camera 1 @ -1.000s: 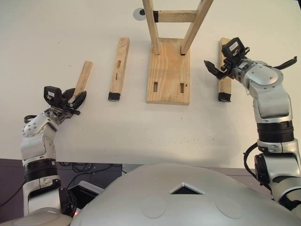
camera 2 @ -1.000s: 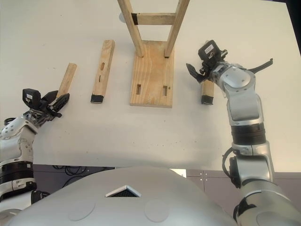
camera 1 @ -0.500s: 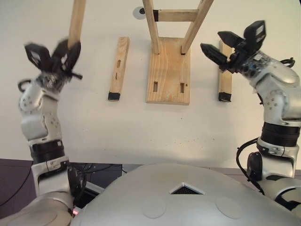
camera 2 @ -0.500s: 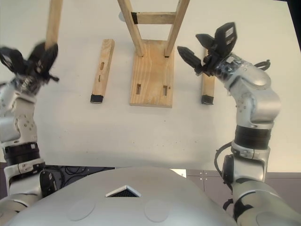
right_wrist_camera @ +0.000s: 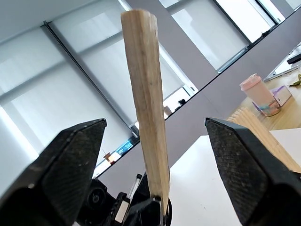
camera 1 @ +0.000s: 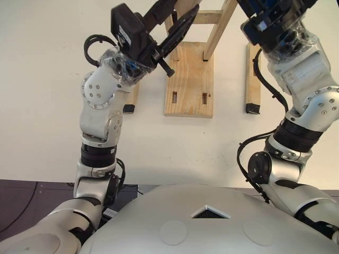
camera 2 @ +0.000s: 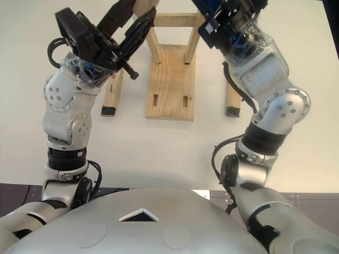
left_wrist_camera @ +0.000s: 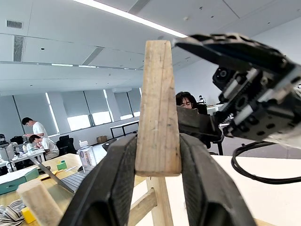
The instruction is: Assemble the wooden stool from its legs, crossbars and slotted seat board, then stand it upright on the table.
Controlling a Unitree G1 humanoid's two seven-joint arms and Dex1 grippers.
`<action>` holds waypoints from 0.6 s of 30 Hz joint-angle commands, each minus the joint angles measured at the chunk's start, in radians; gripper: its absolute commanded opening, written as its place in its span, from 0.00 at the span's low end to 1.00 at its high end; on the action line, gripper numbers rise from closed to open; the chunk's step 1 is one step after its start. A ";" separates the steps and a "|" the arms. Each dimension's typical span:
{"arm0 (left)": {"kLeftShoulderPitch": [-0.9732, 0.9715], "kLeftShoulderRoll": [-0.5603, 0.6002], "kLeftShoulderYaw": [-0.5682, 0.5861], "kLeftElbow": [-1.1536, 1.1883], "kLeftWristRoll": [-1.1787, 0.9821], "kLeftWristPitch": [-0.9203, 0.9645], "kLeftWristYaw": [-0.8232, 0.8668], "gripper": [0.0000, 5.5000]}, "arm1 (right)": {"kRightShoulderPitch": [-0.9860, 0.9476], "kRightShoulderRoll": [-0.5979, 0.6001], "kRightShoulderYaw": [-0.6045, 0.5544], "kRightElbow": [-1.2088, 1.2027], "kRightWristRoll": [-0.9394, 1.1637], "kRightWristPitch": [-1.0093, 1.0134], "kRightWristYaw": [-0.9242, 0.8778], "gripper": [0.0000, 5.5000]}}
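The slotted seat board lies flat mid-table with two legs standing in its far slots, joined by a crossbar. My left gripper is raised in front of that frame, shut on a loose wooden crossbar that points up toward the head camera. My right gripper is up by the stick's free end, open. Its fingers straddle the held crossbar without touching it. One loose leg lies right of the board. Another lies left, mostly hidden behind my left arm.
Both raised arms crowd the space over the board's far end. Two free slots show near the board's front edge. Bare white table stretches to the left and along the front.
My left gripper has lifted the crossbar off the table's left side and swung it up to the middle. My right arm has risen from beside the right leg toward the stick, still open.
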State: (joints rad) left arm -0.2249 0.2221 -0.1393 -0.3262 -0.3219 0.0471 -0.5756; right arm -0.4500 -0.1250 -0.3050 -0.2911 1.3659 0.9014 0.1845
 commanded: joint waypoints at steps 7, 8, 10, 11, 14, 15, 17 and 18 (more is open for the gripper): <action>0.030 0.009 -0.030 0.002 0.040 -0.031 -0.012 0.23 | -0.047 -0.017 0.005 0.036 0.132 -0.059 -0.099 0.47; 0.030 0.010 -0.032 0.002 0.040 -0.032 -0.014 0.23 | -0.046 -0.020 0.008 0.037 0.133 -0.061 -0.103 0.43; 0.028 0.013 -0.032 0.001 0.040 -0.033 -0.016 0.23 | -0.042 -0.027 0.017 0.038 0.130 -0.062 -0.105 0.38; 0.026 0.014 -0.033 0.001 0.041 -0.034 -0.017 0.23 | -0.038 -0.029 0.021 0.038 0.129 -0.063 -0.106 0.35; 0.022 0.016 -0.035 0.001 0.042 -0.032 -0.022 0.23 | -0.033 -0.038 0.033 0.049 0.114 -0.066 -0.114 0.25; 0.022 0.016 -0.035 0.001 0.042 -0.032 -0.023 0.23 | -0.032 -0.041 0.035 0.053 0.112 -0.067 -0.116 0.22; 0.022 0.017 -0.037 0.003 0.044 -0.030 -0.023 0.23 | -0.032 -0.047 0.039 0.059 0.112 -0.066 -0.115 0.16; 0.022 0.017 -0.038 0.005 0.046 -0.030 -0.023 0.23 | -0.033 -0.050 0.042 0.063 0.111 -0.064 -0.113 0.14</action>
State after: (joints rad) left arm -0.1994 0.2313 -0.1710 -0.3254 -0.2873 0.0166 -0.5917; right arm -0.4792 -0.1538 -0.2708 -0.2330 1.4784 0.8321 0.0782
